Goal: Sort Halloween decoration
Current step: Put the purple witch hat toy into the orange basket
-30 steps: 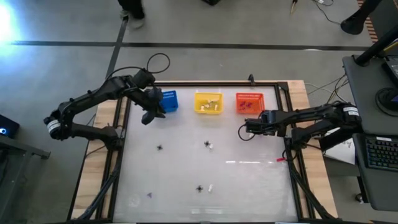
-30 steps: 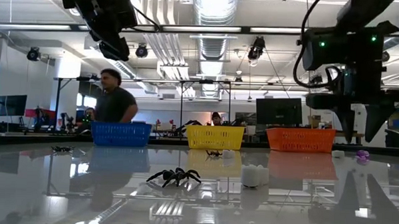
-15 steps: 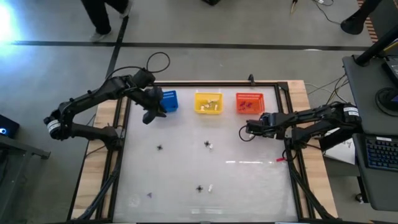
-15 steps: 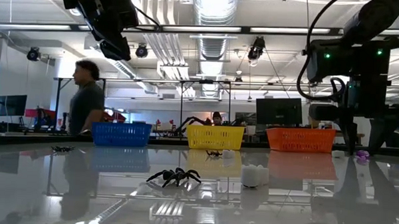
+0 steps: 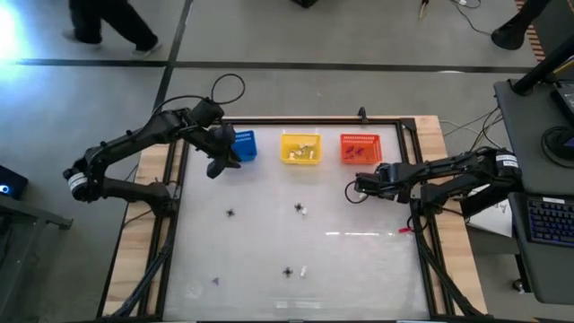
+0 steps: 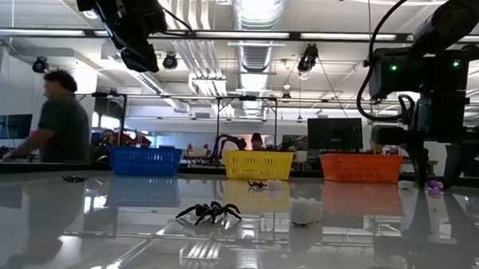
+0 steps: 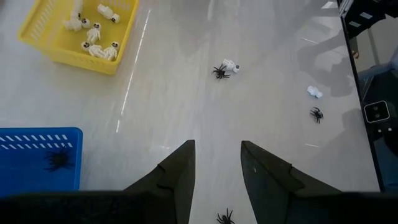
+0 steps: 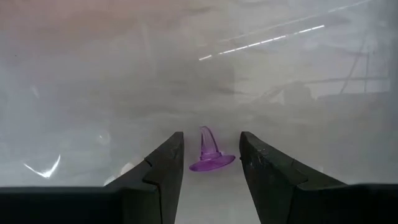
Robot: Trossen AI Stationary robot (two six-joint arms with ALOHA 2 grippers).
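Right jaws (image 8: 211, 163) low over worktop (image 5: 359, 260), open astride purple witch hat (image 8: 209, 151), lined up to pinch. Left jaws (image 7: 216, 165) open, empty, parked raised beside blue basket (image 7: 37, 158).

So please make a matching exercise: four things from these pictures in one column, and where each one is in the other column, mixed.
Things:
1. white skeleton pieces
2. purple witch hat
3. left hand
4. black spider

Places:
A. in the blue basket
B. between the right hand's fingers, on the table
C. in the yellow basket
D. raised beside the blue basket

Pairs: 1-C, 2-B, 3-D, 4-A
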